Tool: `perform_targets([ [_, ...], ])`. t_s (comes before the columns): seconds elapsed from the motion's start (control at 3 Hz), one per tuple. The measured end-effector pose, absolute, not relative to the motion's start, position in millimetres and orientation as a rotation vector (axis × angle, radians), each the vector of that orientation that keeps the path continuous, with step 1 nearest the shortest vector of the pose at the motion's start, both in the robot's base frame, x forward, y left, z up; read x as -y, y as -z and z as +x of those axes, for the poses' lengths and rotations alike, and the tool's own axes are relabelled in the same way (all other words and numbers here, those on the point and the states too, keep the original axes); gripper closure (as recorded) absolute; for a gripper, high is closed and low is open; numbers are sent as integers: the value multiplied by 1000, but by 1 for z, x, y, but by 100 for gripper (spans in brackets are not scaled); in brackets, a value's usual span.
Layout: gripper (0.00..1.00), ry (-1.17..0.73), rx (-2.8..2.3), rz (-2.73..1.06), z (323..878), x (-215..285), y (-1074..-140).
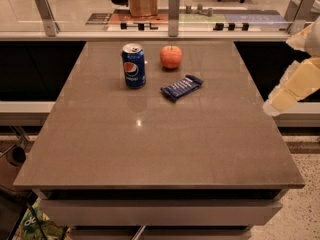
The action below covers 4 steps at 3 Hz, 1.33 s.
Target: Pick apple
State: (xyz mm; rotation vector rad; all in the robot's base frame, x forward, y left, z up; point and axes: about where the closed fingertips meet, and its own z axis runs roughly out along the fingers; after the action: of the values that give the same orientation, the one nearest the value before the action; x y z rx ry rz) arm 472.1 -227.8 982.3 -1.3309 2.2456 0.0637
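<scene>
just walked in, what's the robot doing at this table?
An apple pick, with contact not yet made. The apple sits untouched at the far end of the table, right of a Pepsi can, with a blue snack bar lying nearer the camera. The gripper hangs beyond the table's right edge, well away from the apple.
</scene>
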Motion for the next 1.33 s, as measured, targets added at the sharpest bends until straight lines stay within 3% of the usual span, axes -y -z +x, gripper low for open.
perform_targets([
  [0.67, 0, -9, -2192, -1002, 514, 229, -969],
  [1.33, 0, -31, -2115, -799, 599, 229, -950],
])
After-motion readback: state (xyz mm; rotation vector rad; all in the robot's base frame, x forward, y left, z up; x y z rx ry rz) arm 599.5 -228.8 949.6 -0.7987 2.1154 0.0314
